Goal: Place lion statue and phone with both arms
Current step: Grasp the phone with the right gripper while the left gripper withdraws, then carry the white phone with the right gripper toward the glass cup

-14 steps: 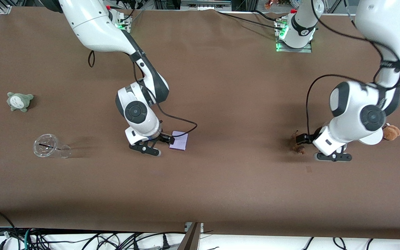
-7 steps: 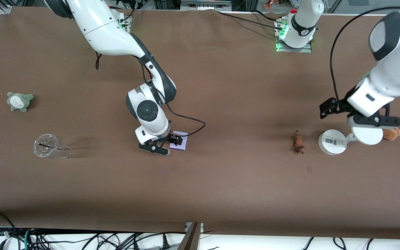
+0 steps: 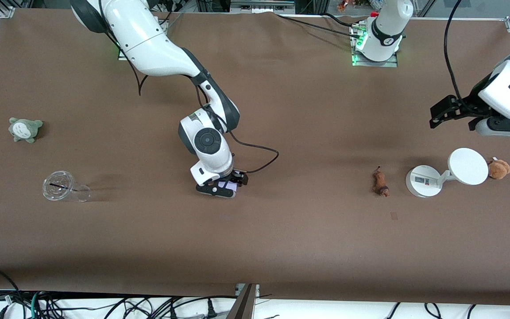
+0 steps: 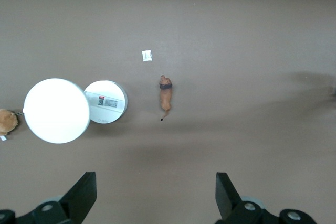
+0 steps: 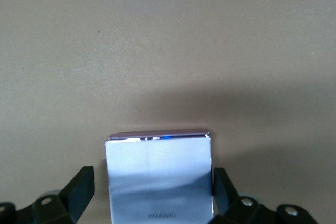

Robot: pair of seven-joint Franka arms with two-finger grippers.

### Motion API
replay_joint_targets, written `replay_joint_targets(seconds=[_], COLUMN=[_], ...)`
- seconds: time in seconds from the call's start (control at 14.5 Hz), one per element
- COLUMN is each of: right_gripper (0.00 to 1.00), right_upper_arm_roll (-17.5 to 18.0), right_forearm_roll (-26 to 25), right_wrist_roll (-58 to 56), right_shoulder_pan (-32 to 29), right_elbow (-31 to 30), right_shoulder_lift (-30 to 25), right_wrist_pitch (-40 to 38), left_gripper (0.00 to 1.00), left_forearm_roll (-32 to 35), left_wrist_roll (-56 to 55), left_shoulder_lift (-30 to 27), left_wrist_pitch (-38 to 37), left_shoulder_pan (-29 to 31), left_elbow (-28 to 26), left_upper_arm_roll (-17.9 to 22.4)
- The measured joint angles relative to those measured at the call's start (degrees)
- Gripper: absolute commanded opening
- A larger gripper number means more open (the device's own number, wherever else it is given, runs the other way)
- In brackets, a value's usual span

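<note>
Brown table [image 3: 281, 248]: wide, with the task's things well apart along its middle band.

Right gripper [image 3: 225, 186]: low over the phone [image 3: 228, 184], near the table's centre, toward the right arm's end. Fingers spread, one on each side of the phone [image 5: 157, 174], which sits between them and appears to lie flat on the table; no squeeze visible yet. Best done by centring across the narrow width, closing squarely on the two long edges, gently, since the glossy face looks slippery.

Left gripper [image 3: 458, 116]: raised near the edge at the left arm's end, fingers apart [image 4: 152, 198], holding nothing.

White stand [image 3: 441, 177]: just beside the lion.

Lion statue [image 3: 380, 181]: lying on the table, toward the left arm's end, free of any grip [image 4: 166, 97]. Small and slim, so likely to roll; worth descending straight down, fingers straddling the body.
</note>
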Motion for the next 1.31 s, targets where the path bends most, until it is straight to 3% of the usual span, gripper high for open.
replay_joint_targets(seconds=[0.28, 0.48, 0.55, 0.62, 0.9, 1.31], right_gripper=[0.99, 0.26, 0.11, 0.03, 0.01, 0.01], right_upper_arm_roll=[-0.07, -0.09, -0.15, -0.13, -0.95, -1.73], right_forearm_roll=[-0.87, -1.37, -1.89, -2.07, -2.53, -2.52], right_wrist_roll=[0.0, -0.08, -0.09, -0.14, -4.92, -19.69], right_shoulder_pan=[0.0, 0.01, 0.0, 0.03, -0.4, -5.81], right_elbow=[0.28, 0.35, 0.45, 0.62, 2.16, 2.1], right_shoulder_lift=[0.87, 0.99, 0.97, 0.73, -0.34, -13.86], right_wrist_pitch=[0.15, 0.26, 0.23, 0.03, -3.37, -26.23], left_gripper=[1.0, 1.0, 1.0, 1.0, 1.0, 1.0], left_forearm_roll=[-1.22, -1.29, -1.29, -1.04, 2.05, 3.8], left_wrist_roll=[0.77, 0.78, 0.76, 0.75, 0.74, 0.75], left_shoulder_lift=[0.43, 0.67, 0.6, 0.41, -0.74, -2.46], left_wrist_pitch=[-0.39, -3.69, -5.81, -7.23, -9.47, -10.36], left_shoulder_pan=[3.41, 2.77, 1.9, 1.02, 0.28, 0.3], left_elbow=[1.53, 1.56, 1.58, 1.6, 1.17, -0.8], left_upper_arm_roll=[0.47, 0.46, 1.03, 1.76, 3.43, 4.73])
